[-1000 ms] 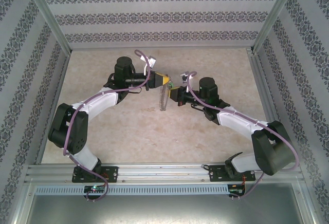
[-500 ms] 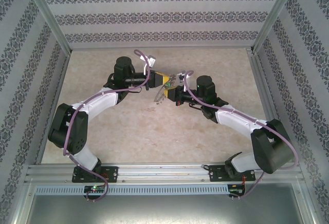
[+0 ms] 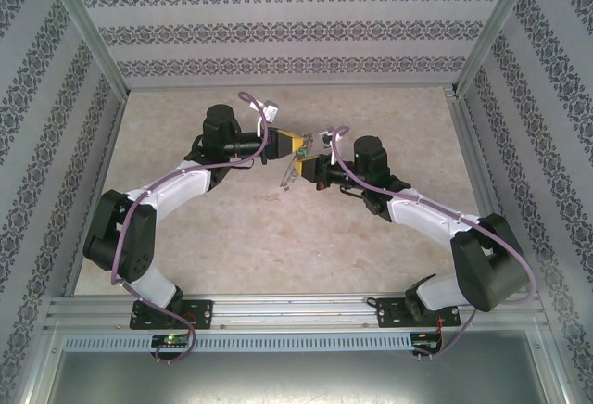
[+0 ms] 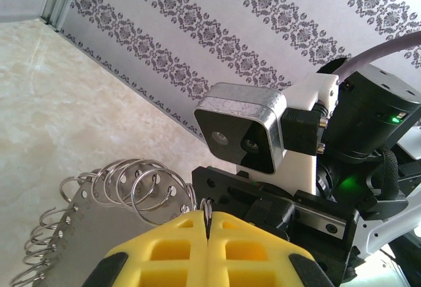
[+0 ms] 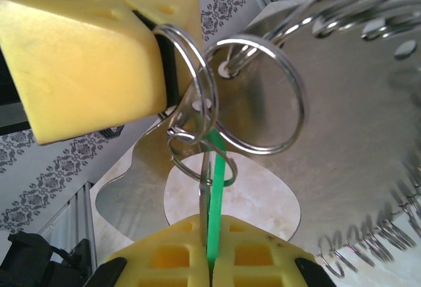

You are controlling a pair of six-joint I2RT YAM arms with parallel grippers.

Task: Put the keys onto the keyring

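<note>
The keyring (image 5: 355, 135) is a flat grey metal plate with an oval hole and split rings along its rim. It hangs between the arms over mid-table (image 3: 288, 175). My left gripper (image 4: 207, 213) is shut on one of its split rings (image 5: 197, 83), with the plate (image 4: 99, 228) to its left. My right gripper (image 5: 214, 220) is shut on the green key (image 5: 216, 188), seen edge-on, with a silvery blade beside it. The key's tip and a small ring on it touch the held split ring. I cannot tell whether they are threaded together. Both grippers (image 3: 295, 147) (image 3: 308, 165) nearly touch.
The pale marble-patterned table top (image 3: 278, 237) is fenced by patterned walls (image 3: 296, 29) on three sides and a metal rail (image 3: 296, 309) at the near edge. The right wrist camera housing (image 4: 240, 135) sits close in front of the left fingers.
The right gripper has moved slightly left with the key. The hanging plate has swung and now looks shorter from above.
</note>
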